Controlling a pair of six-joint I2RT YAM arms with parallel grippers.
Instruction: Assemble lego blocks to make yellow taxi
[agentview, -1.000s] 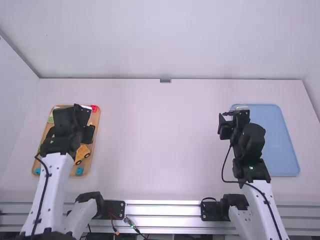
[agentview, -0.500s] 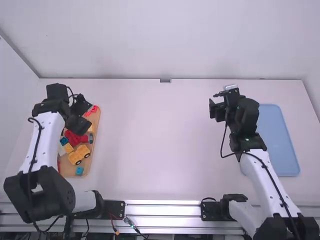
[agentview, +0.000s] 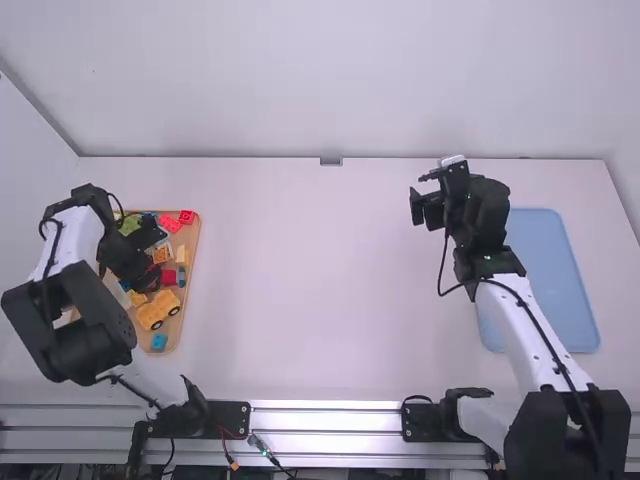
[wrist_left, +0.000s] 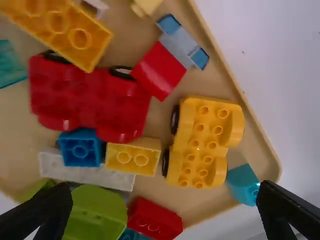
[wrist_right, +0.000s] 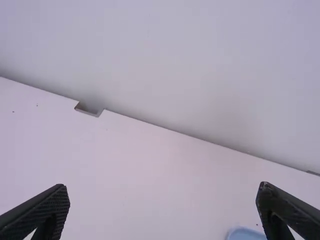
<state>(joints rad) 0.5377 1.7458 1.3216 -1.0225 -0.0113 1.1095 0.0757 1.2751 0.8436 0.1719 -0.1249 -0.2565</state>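
Left wrist view: the fingers of the left gripper (wrist_left: 165, 196) are held wide apart, with nothing clamped between them. The yellow car base (wrist_left: 202, 142), which can be judged the likely next part for the taxi, is seen in the wooden tray (wrist_left: 215, 75), studs up, just beside the teal block (wrist_left: 242, 184). Its long axis is set roughly across the line on which the fingers would close, so its narrow sides could be taken with little turn of the wrist.

High view: the base is seen toward the near end of the tray, to the right of the left gripper and nearer the arm bases; a shift near and right is probably called for. Its long axis is slanted from near left to far right. The left arm (agentview: 72, 235) is much the nearer; the right arm (agentview: 525, 330) is placed well apart, beside the blue tray (agentview: 548, 275).

Right wrist view: the right gripper's (wrist_right: 162, 195) fingers are spread, empty, above the table (wrist_right: 150, 165).
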